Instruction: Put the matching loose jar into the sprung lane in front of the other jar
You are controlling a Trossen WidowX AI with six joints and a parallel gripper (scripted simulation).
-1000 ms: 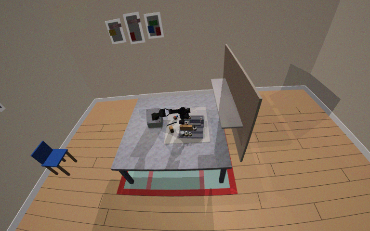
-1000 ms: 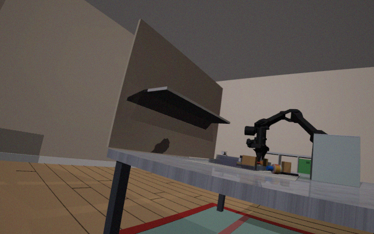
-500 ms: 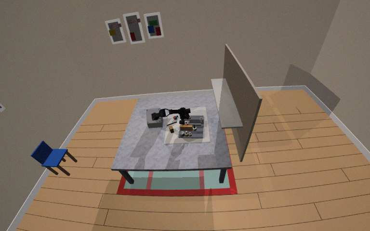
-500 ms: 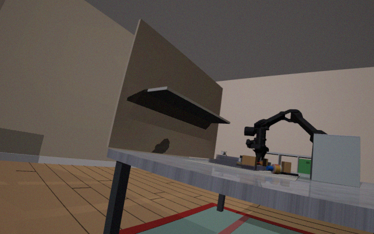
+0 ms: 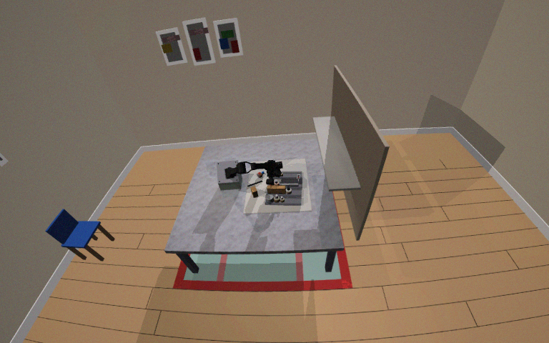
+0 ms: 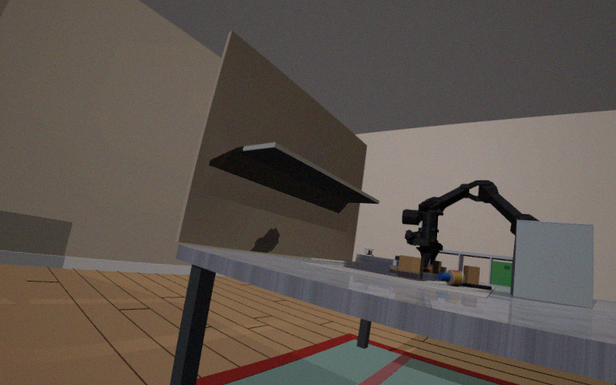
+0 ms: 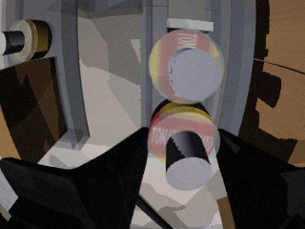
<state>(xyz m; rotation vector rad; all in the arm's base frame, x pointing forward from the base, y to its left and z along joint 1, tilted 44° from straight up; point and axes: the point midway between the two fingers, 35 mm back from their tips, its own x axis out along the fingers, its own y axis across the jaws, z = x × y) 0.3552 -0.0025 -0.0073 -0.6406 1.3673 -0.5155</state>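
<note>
My gripper (image 5: 270, 181) (image 6: 427, 269) (image 7: 182, 135) is shut on a jar (image 7: 183, 140) with a red and yellow body, pale red lettering and a dark, grey-topped cap. The held jar looks tilted, its cap leaning toward the bottom of the wrist view. It is at the front end of the sprung lane (image 7: 148, 62). The matching jar (image 7: 176, 59) stands in the lane right behind it, against or close to the white pusher plate (image 7: 191, 24). I cannot tell whether the jars touch. The held jar's base and the low front stop are hidden.
A long wooden box (image 5: 276, 189) (image 7: 281, 48) stands beside the lane, near another jar (image 5: 288, 189). Several jars stand in the outer lane (image 5: 293, 199). A blue-capped jar (image 5: 259, 174) (image 6: 454, 277) lies near the rack. A dark rod (image 5: 254, 183) and a wooden block (image 5: 254, 191) are in front.
</note>
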